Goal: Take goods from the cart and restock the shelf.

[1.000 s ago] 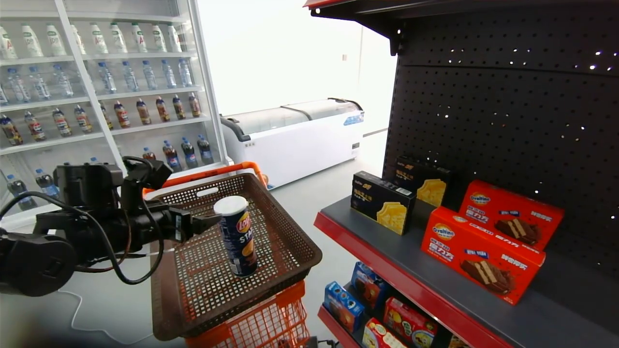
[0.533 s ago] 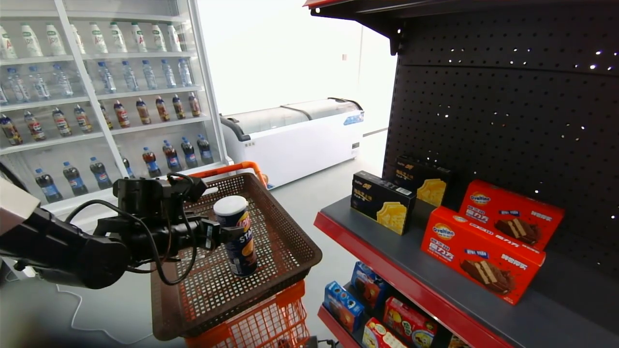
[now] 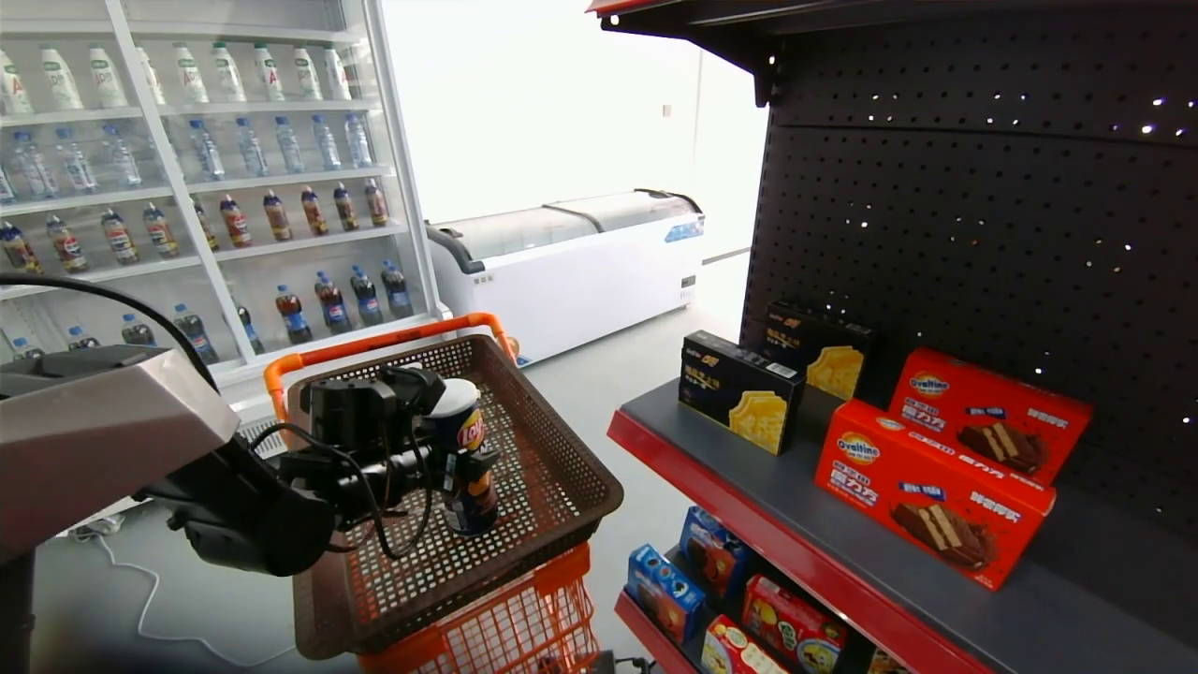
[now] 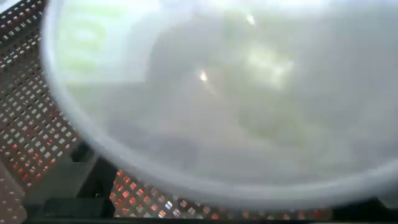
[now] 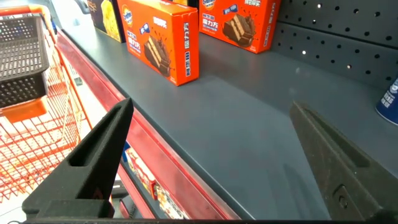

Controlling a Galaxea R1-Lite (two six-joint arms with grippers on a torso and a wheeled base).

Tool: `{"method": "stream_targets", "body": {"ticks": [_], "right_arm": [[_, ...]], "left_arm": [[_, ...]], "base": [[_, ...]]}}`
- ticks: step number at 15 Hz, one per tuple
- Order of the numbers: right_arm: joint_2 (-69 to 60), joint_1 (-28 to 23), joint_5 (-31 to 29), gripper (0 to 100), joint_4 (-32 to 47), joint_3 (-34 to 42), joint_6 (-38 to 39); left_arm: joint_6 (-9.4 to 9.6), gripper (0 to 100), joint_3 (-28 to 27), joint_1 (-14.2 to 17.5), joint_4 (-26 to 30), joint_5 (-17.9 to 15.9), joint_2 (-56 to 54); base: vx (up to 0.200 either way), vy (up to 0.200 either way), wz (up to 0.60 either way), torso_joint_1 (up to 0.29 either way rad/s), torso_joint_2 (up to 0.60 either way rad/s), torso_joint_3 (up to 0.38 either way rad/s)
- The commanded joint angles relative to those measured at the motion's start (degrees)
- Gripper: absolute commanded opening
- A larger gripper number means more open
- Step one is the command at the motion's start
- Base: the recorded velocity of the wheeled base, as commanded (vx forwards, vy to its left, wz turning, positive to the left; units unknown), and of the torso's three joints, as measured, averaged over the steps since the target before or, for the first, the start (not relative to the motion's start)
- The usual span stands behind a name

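Pickup step: your left gripper (image 3: 457,456) is around the chip can (image 3: 477,491) standing in the brown basket (image 3: 552,468), can't tell if it's clamped. Next: firm squeeze, then carry it right to the shelf (image 3: 749,477), where your right gripper (image 5: 211,106) hangs, jaws apart.

Head camera looks forward and down over cart (image 3: 374,343) and shelf (image 3: 711,468). Left wrist camera sits right against can lid (image 4: 217,93). Right wrist camera faces shelf closely, sharing orange boxes (image 5: 163,43) with head view.
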Motion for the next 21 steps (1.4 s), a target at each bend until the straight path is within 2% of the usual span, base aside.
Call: {"method": "stream_targets", "body": {"ticks": [1,6,9,10,14,16,17,19,21], "right_arm": [[-0.02,0.01,0.01,100,-0.01,0.0,-0.01],[-0.02,0.01,0.01,100,-0.01,0.0,-0.01],[-0.02,0.01,0.01,100,-0.01,0.0,-0.01],[-0.02,0.01,0.01,100,-0.01,0.0,-0.01],[-0.02,0.01,0.01,100,-0.01,0.0,-0.01],[-0.02,0.01,0.01,100,-0.01,0.0,-0.01],[-0.02,0.01,0.01,100,-0.01,0.0,-0.01],[-0.02,0.01,0.01,100,-0.01,0.0,-0.01],[-0.02,0.01,0.01,100,-0.01,0.0,-0.01]], "left_arm": [[0.19,100,-0.24,-0.23,-2.72,0.03,4.2],[0.19,100,-1.74,-0.4,-6.06,-0.05,7.19],[0.19,100,-3.32,-0.49,-5.89,0.03,7.98],[0.19,0,-3.49,-0.58,-6.33,-0.05,8.33],[0.28,0,-5.08,-0.67,-5.53,1.26,7.63],[0.19,0,-4.9,-1.63,-5.45,1.88,5.17],[0.1,0,-4.81,-3.04,-4.22,3.64,0.95],[0.19,0,-5.34,-3.22,2.82,3.46,-5.64],[0.1,0,-6.75,-3.04,13.89,2.93,-12.85]], "base": [[0.0,0.0,0.0,0.0,0.0,0.0],[0.0,0.0,0.0,0.0,0.0,0.0],[0.0,0.0,0.0,0.0,0.0,0.0],[0.0,0.0,0.0,0.0,0.0,0.0],[0.0,0.0,0.0,0.0,0.0,0.0],[0.0,0.0,0.0,0.0,0.0,0.0],[0.0,0.0,0.0,0.0,0.0,0.0],[0.0,0.0,0.0,0.0,0.0,0.0],[0.0,0.0,0.0,0.0,0.0,0.0]]}}
